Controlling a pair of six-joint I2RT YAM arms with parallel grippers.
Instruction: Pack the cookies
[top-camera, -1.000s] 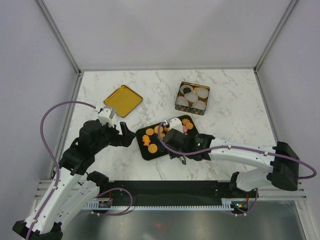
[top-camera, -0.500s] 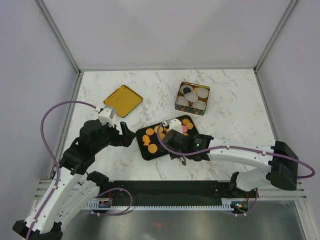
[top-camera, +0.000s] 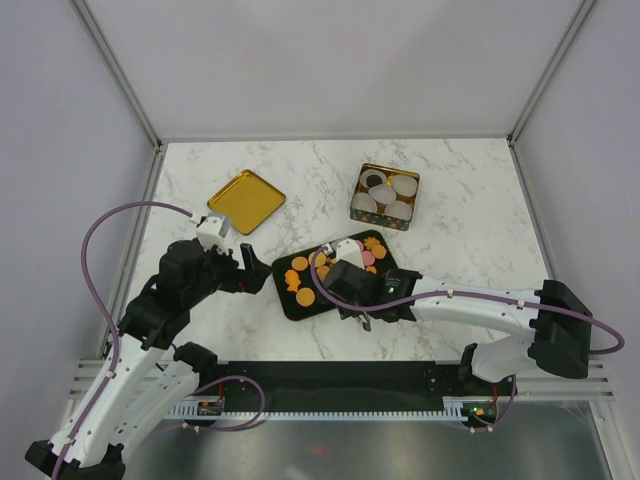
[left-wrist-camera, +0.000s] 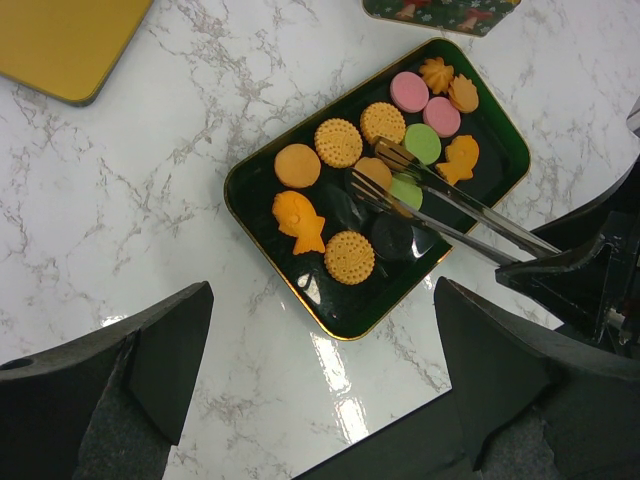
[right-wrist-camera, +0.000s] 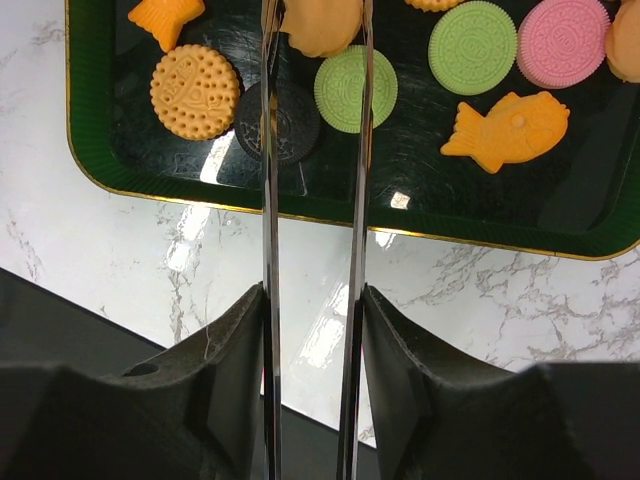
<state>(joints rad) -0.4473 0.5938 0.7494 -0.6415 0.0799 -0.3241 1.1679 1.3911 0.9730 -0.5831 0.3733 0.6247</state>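
The cookies are small flat pieces lying in one layer in a dark tray with a gold rim, on the marble tabletop between the two arms. Most are orange: plain rounds, ridged rounds, two fish and a flower shape. Two are pink, two green, and at least one is black and hard to see against the tray floor.

The right end effector is clamped on a pair of metal tongs, one finger pressing each arm. The tong tips reach into the middle of the tray and sit on either side of one plain orange cookie, against its edges. Whether it is off the tray floor cannot be told. A green cookie and the black cookie lie just beside it, under the tong arms, and a ridged orange round is near on the left.

The left end effector hangs just to the left of the tray with its fingers wide apart and nothing between them.

Farther back stand a gold tin with white paper cups, one with something dark in it, and well to its left a flat gold lid.
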